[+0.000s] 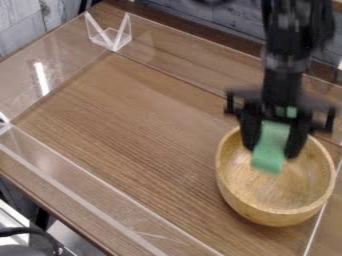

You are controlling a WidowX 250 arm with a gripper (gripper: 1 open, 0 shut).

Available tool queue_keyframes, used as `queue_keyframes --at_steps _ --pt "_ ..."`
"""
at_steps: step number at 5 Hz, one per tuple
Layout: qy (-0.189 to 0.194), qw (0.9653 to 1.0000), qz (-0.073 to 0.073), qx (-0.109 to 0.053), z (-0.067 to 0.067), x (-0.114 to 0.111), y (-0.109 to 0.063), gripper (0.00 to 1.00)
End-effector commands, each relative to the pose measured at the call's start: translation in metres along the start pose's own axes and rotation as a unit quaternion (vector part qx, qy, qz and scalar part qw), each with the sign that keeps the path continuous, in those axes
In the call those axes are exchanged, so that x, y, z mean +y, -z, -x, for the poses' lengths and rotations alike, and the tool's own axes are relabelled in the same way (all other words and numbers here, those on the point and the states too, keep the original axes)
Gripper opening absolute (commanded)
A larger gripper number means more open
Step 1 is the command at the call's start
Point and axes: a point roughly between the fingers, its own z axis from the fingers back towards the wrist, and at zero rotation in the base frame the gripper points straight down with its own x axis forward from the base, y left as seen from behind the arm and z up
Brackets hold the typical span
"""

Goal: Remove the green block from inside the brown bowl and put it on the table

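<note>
My gripper (277, 135) hangs above the brown bowl (241, 200) at the table's right front, its dark fingers shut on the green block (271, 148). The block is a bright green bar, held roughly upright and lifted clear of the bowl's floor, its lower end about level with the rim. The bowl is round, light tan, thick-rimmed and holds nothing else. The arm rises to the top edge of the view and is blurred by motion.
The brown wood-grain table (120, 130) is bordered by low clear acrylic walls (60, 185). A clear acrylic stand (107, 32) sits at the far left corner. The bowl lies close to the right front wall.
</note>
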Motion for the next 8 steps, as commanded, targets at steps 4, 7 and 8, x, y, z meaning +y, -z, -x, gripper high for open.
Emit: queue_keyframes --at_steps 4,7,8 --pt "0.038 0.9966 0.007 -0.073 -0.015 0.062 -0.084 0.00" --pt "0.110 0.9895 0.000 -0.094 0.003 0.036 -0.068 0.00" --pt "0.125 0.9873 -0.002 -0.099 0.010 0.029 -0.065 0.00"
